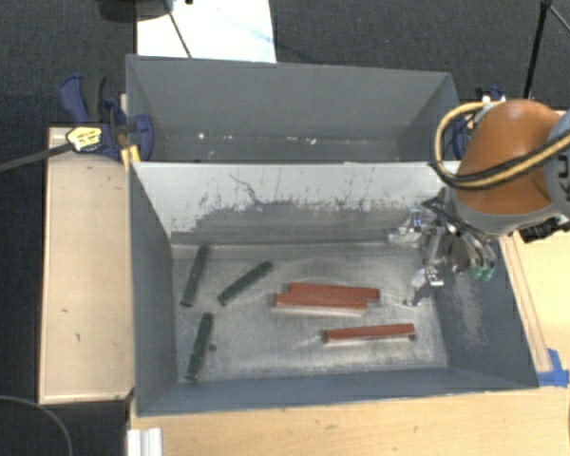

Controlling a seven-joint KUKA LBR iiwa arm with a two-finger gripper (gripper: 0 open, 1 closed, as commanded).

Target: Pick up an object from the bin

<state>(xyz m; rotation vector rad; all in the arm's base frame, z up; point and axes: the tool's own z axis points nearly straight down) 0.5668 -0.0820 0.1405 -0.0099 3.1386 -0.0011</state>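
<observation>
Just right of the big red bar (326, 298), my gripper (426, 283) hangs, I cannot tell if it is open or holds anything, thin red bar (369, 332) near the big one, green sticks (244, 282) left of it

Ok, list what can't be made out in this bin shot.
Camera view: bin floor's right end, hidden under the claw and orange wrist cover.
Camera view: what the three dark green sticks at left are; too small.
Camera view: whether the claw touches the floor; height unreadable from above.
</observation>
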